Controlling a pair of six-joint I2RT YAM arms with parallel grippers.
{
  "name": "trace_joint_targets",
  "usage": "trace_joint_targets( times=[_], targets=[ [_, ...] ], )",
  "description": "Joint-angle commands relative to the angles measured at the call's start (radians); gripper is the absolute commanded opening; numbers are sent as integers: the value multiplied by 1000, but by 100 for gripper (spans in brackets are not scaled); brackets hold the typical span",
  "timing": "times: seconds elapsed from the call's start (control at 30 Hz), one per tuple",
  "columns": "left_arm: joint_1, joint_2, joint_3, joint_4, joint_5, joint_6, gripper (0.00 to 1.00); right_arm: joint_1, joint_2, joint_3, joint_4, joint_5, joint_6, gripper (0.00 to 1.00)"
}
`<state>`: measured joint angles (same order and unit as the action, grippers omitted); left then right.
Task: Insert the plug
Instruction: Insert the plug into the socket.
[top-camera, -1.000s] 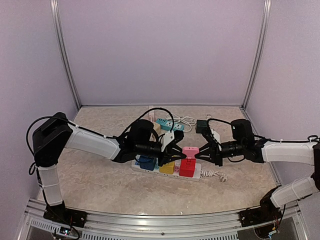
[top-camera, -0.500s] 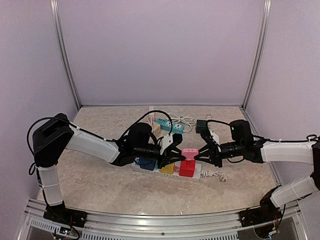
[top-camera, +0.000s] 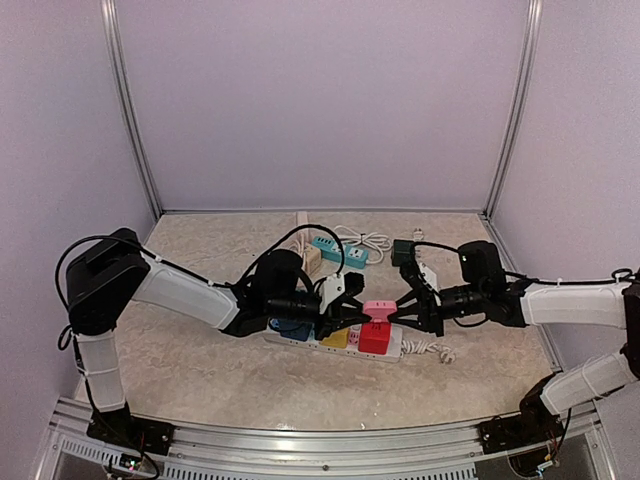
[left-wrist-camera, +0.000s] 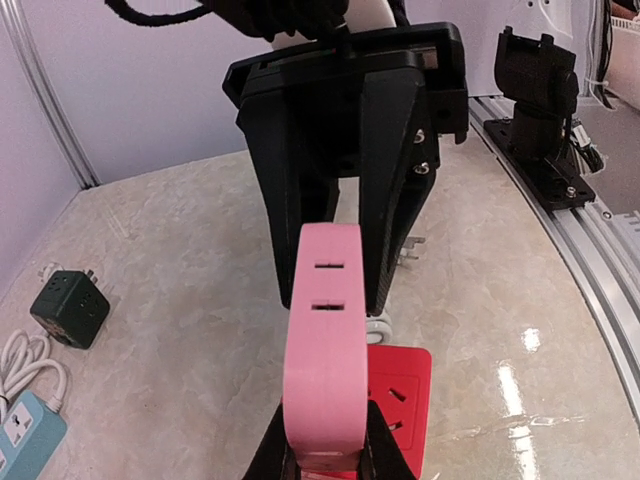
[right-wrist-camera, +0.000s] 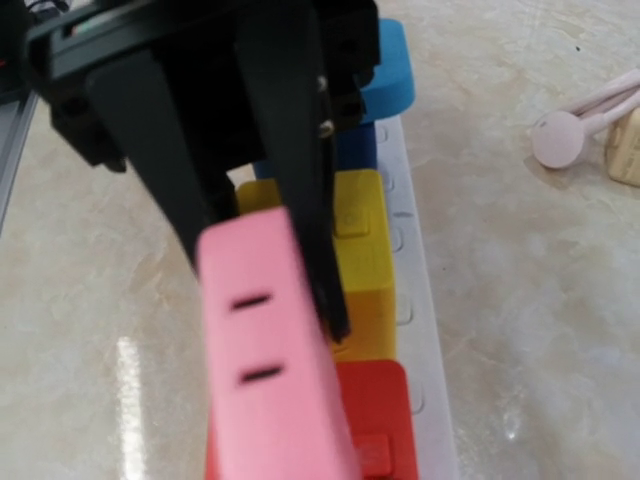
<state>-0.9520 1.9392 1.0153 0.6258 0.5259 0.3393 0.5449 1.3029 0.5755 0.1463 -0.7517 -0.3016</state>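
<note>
Pink plug (top-camera: 378, 304) hangs over the red adapter (top-camera: 375, 340), pinched by the left tool (top-camera: 355, 312). I can't tell whether the right tool (top-camera: 400, 310) grips it. Next, I'd guess: press it straight down.

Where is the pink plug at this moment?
In the top view the pink plug is mid-table, between the left tool and the right tool, above the red block on the white power strip.

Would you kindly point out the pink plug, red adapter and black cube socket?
pink plug (left-wrist-camera: 322, 380), left wrist view, front face.
red adapter (left-wrist-camera: 402, 402), left wrist view, top face.
black cube socket (left-wrist-camera: 68, 298), left wrist view, top face.
</note>
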Motion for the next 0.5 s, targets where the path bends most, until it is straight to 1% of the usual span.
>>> trace_joint_targets(
  times=[0.0,0.07,0.13,0.37,0.47],
  targets=[
    [-56,31,-14,80,-4,121,0,10,-6,-9,32,-30,117,29],
    [-57,27,-15,87,-6,126,0,10,9,-1,26,-31,113,35],
    [-59,23,-17,82,-4,133,0,10,20,7,17,-30,107,37],
    [-59,17,-29,95,2,116,0,16,45,7,38,-43,94,38],
    [-58,11,-31,105,1,110,0,22,61,13,46,-51,92,36]
  ],
)
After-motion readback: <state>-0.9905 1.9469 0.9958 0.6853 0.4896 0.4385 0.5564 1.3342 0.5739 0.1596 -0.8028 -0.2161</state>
